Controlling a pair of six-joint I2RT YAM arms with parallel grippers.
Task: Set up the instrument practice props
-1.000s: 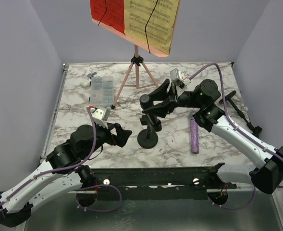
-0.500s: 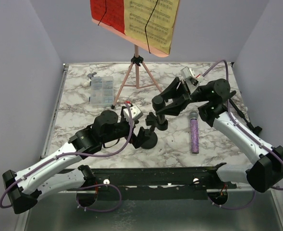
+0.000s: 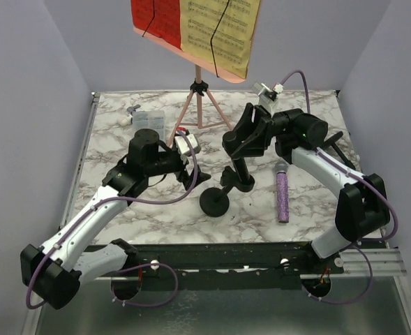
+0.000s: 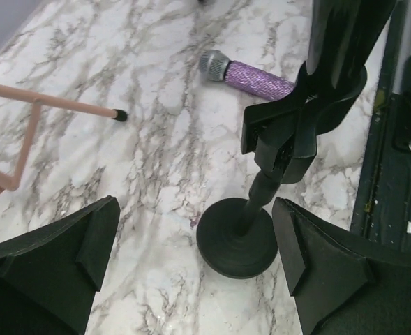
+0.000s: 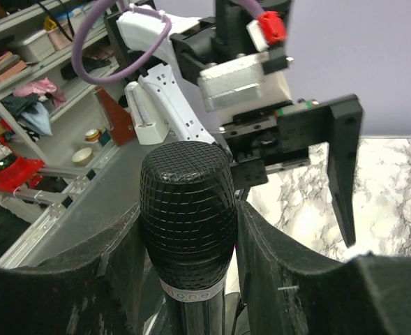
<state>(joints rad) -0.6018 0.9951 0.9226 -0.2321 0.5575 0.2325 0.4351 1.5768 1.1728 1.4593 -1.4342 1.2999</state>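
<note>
Right arm extended over mid-counter (image 3: pixel 254 213), right fingers (image 5: pixel 289 279) clamped on the black microphone (image 5: pixel 185 209), upright, lower end at the clip of the round-based holder (image 4: pixel 236 237). Left arm bent low, left fingers (image 4: pixel 58 265) spread wide near holder, well above its base, not touching. Purple microphone (image 3: pixel 282 197) lay flat right of holder

My rig sits in a lab test cell: plain lilac walls (image 3: pixel 24 105) box a marble-print table (image 3: pixel 261 213), cluttered storage shelves (image 5: pixel 31 49) beyond.
</note>
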